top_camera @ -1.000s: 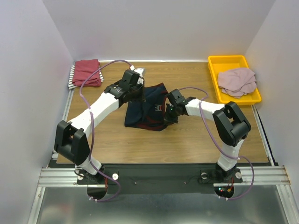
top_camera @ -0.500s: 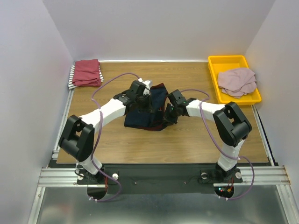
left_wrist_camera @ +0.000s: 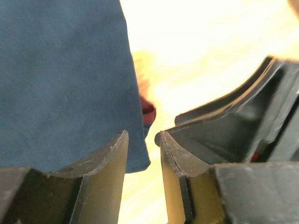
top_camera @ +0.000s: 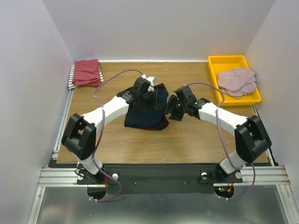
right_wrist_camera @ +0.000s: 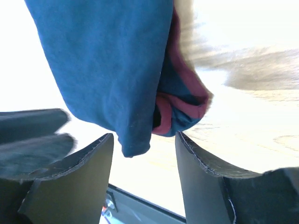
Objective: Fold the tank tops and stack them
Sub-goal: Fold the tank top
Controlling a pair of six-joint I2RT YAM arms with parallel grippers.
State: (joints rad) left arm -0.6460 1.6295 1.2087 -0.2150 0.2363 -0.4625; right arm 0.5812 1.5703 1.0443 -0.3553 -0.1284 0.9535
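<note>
Reading the left fingers (left_wrist_camera: 119, 147) as partly open: narrow gap between the tips, bright counter (top_camera: 187, 140) showing through it, nothing pinched. The navy jersey (top_camera: 145, 116) fills the wrist view beyond the left tip, and its edge runs down to about that tip. I cannot tell whether the tip touches the cloth.

Right fingers (right_wrist_camera: 100, 154) stand wider apart and hold nothing. A folded corner of the jersey lies beyond the gap, closer to the left tip, with maroon trim (right_wrist_camera: 187, 79) curling along its edge. No cloth between the pads.

From above, the left fingers sit over the jersey's far right part. The right fingers are just off the jersey's right edge, pointing at it. Both arms reach in from the near counter edge and come close together at that right side.

The jersey itself is a compact folded bundle lying flat mid-counter, with trim showing at its near-right corner.

Other tops, relative to the jersey:
- dark-red top (top_camera: 87, 72): well apart, far left, folded, at the counter's back corner
- striped top (top_camera: 71, 77): under the dark-red one, its left and right edges showing
- pink top (top_camera: 237, 81): well apart, far right, crumpled inside the yellow tray (top_camera: 229, 60)
</note>
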